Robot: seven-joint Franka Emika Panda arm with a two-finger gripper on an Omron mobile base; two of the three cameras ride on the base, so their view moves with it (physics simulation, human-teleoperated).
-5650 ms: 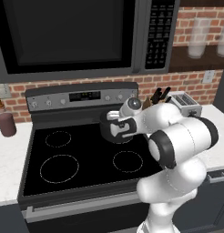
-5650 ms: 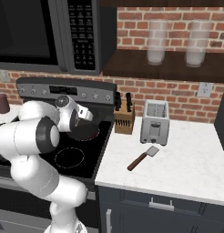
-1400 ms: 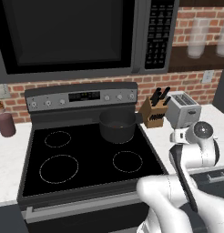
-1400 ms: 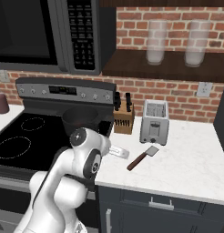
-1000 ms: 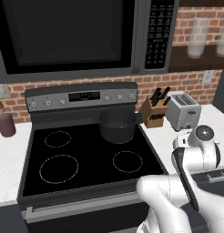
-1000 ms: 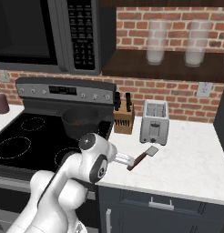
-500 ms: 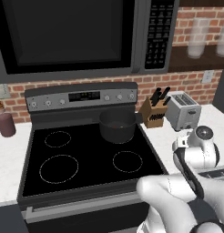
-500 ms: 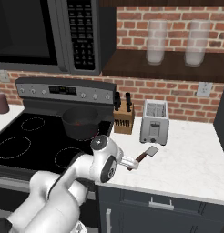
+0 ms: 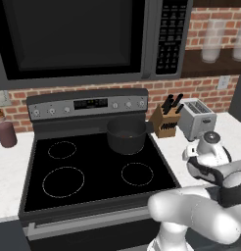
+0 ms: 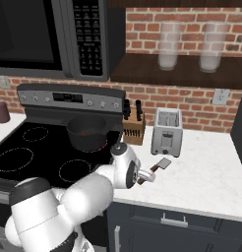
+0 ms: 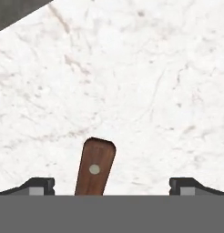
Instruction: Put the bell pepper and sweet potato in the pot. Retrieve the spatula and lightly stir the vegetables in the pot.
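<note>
The spatula [image 10: 159, 167] lies on the white counter [image 10: 211, 172], right of the stove [image 9: 93, 171] and near the toaster [image 10: 166, 132]. The gripper [image 11: 111, 184] hangs over its wooden handle, jaws wide apart, holding nothing. The pot [image 9: 126, 135] sits on the stove's far right burner.

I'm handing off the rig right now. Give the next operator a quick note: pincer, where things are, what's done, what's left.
Pincer: open, holding nothing, low over the white counter, its tips on either side of the spatula handle's end.
Spatula: flat on the counter in front of the toaster, not yet gripped.
Pot: on the stove's back right burner, something reddish inside; contents can't be made out.
Done: vegetables likely in, unconfirmed.
Left: close on the handle, lift, carry to the pot, stir lightly.
</note>
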